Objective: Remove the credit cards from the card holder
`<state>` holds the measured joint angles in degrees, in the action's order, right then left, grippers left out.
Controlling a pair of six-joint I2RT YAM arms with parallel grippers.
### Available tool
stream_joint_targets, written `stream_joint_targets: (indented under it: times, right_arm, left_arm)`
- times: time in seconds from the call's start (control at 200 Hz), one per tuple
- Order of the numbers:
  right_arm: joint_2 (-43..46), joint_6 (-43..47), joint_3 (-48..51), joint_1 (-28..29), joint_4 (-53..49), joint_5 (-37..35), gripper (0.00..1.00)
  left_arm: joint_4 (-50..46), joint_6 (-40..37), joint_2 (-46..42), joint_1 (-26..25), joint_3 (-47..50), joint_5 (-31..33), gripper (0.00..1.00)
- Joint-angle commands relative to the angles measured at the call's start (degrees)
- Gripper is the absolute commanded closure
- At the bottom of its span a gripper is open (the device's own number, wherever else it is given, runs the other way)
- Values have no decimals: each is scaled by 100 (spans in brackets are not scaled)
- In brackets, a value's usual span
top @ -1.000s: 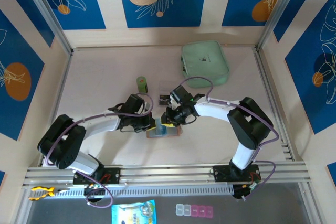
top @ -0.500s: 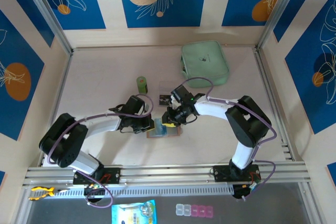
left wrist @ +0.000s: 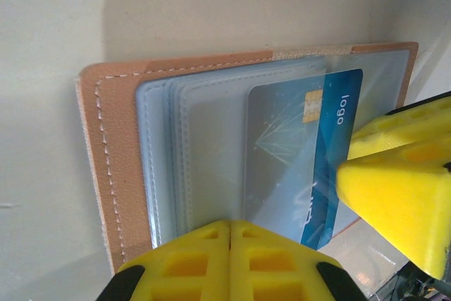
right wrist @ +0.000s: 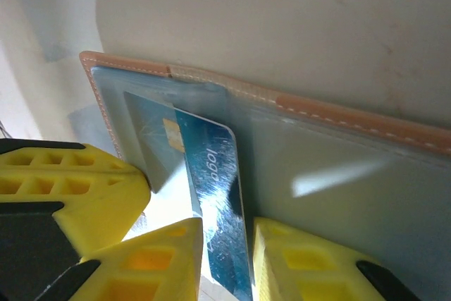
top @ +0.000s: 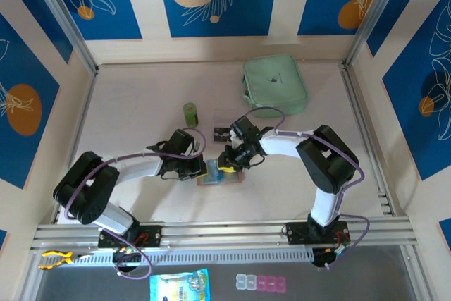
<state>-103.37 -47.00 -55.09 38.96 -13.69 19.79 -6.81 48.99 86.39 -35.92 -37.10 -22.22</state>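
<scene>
Pins card holder [left wrist: 95,167] with left claw [left wrist: 230,244] together; brackets blue card [right wrist: 211,167] in open right claw [right wrist: 227,262]; risks dragging holder under weak pinning.

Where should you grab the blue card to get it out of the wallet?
Grab the blue card by its bare end poking out of the clear pocket of the wallet, coming from that open side. It is thin and flat, so pinch its faces there, where the right tool sits.
</scene>
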Motion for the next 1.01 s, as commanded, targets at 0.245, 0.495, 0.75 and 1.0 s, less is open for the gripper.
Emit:
stream_joint_targets:
  times: [0.245, 0.495, 0.75, 1.0]
  right_arm:
    - [91, -101, 386, -104, 483, 444, 78]
    - [194, -176, 524, -129, 779, 603, 84]
    - [262, -123, 621, -185, 836, 574, 90]
    - [564, 190, 661, -299, 311, 261, 93]
  left_arm:
    - [-330, -102, 74, -23, 142, 138, 100]
    - [-363, -102, 63, -23, 126, 156, 100]
    - [-400, -101, 77, -25, 72, 192, 100]
    - [-492, -142, 44, -22, -6, 204, 100]
